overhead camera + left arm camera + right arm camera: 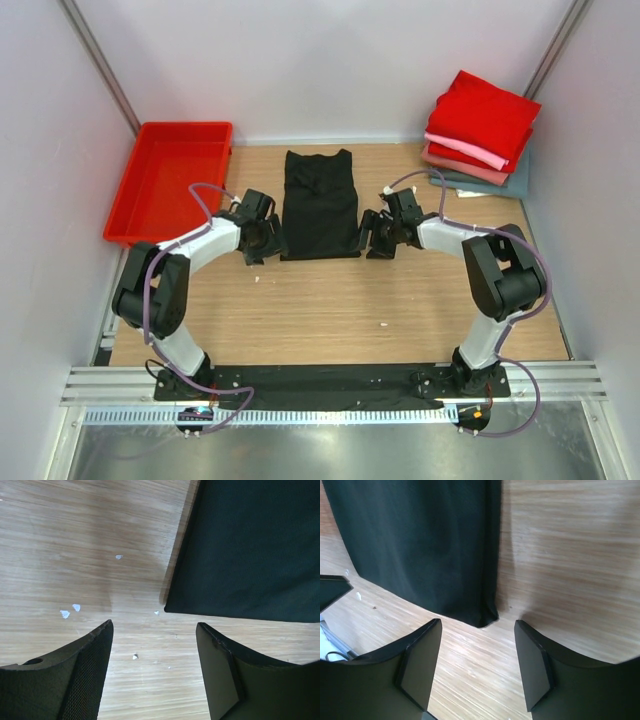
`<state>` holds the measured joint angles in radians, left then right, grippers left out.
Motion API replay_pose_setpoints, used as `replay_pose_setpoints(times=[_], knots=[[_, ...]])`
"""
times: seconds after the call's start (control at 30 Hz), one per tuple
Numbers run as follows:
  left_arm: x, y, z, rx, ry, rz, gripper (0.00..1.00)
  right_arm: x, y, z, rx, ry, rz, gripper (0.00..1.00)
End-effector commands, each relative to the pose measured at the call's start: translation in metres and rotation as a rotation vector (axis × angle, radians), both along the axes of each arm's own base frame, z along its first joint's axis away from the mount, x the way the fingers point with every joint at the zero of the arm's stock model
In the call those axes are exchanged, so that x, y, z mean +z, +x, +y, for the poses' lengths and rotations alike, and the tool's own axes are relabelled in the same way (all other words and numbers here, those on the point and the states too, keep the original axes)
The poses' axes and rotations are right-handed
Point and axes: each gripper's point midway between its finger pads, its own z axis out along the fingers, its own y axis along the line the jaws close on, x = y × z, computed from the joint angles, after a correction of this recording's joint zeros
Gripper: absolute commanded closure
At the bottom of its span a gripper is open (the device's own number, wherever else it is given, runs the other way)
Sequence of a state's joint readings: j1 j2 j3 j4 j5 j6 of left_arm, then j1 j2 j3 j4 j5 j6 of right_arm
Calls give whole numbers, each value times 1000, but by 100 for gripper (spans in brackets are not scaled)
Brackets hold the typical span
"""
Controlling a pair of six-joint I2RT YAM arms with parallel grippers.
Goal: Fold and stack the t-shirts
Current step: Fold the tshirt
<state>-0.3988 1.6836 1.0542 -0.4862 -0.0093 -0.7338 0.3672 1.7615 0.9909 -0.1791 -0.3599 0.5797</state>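
Note:
A black t-shirt [319, 203] lies flat on the wooden table, folded lengthwise into a narrow strip with its collar at the far end. My left gripper [268, 240] is open and empty by the shirt's near left corner [172, 607]. My right gripper [372, 238] is open and empty by the near right corner [485, 617]. Neither touches the cloth. A stack of folded t-shirts [482, 135] sits at the far right: bright red on top, then pink, dusty-rose and grey-teal at the bottom.
A red plastic tray [168, 178] stands at the far left, with nothing in it. White walls close in the table on three sides. Small white specks [70, 611] lie on the wood near my left gripper.

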Motion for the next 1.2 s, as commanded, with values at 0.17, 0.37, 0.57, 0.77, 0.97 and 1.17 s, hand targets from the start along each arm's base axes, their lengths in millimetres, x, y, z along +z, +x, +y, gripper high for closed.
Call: replay_pose_setpoints(times=[0.17, 0.37, 0.57, 0.77, 0.97, 1.17], knots=[[-2, 9, -16, 9, -89, -57, 34, -16, 8, 13, -4, 56, -14, 49], [-17, 2, -14, 20, -73, -51, 33, -22, 6, 13, 0, 57, -3, 74], [-27, 4, -17, 21, -71, -53, 39, -22, 3, 14, 11, 63, 4, 89], [-37, 0, -20, 16, -74, -52, 67, -24, 1, 13, 17, 58, 7, 99], [-30, -20, -33, -38, -80, -58, 100, -14, -15, 12, 21, 77, 23, 99], [11, -80, -52, -111, -36, -88, 100, 37, -73, -10, 50, 25, -32, 99]])
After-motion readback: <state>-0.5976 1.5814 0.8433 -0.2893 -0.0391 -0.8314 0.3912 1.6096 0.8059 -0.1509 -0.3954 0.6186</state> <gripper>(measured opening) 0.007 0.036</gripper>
